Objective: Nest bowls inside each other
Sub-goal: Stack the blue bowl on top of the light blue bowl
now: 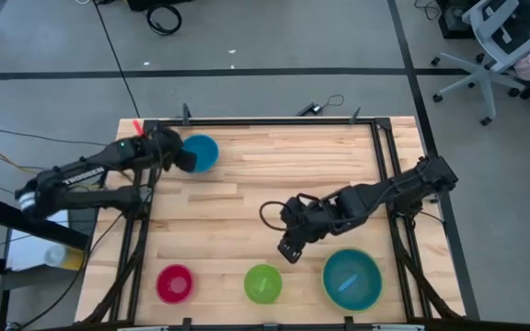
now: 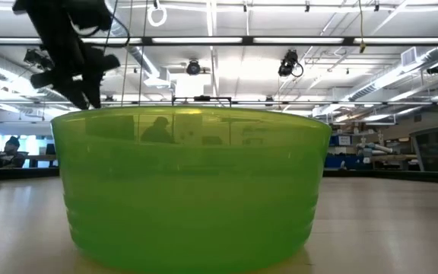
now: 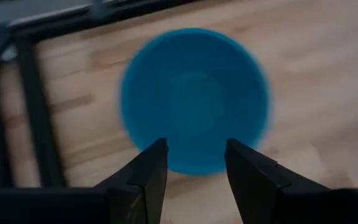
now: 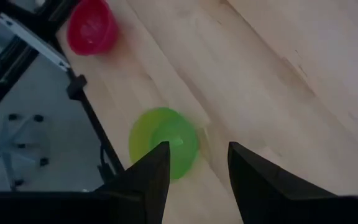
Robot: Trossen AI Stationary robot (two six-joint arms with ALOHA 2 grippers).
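A cyan-blue bowl (image 1: 202, 150) (image 3: 194, 93) stands mouth up on the table's far left. My left gripper (image 1: 186, 161) (image 3: 194, 146) hovers open over its rim, touching nothing. Along the near edge stand a red-pink bowl (image 1: 175, 283) (image 4: 91, 26), a small green bowl (image 1: 263, 283) (image 4: 163, 142) and a pale blue bowl (image 1: 350, 279) nested in the large lime-green bowl (image 1: 373, 260). My right gripper (image 1: 288, 249) (image 4: 197, 149) hangs open above the table, just beyond the small green bowl and to the left of the nested pair. The small green bowl (image 2: 192, 190) fills the low view.
A black frame (image 1: 375, 156) borders the wooden tabletop on its far, left and right sides. Bare wood (image 1: 274, 175) lies between the two arms across the table's middle. A cable (image 1: 267, 213) loops beside the right arm's wrist.
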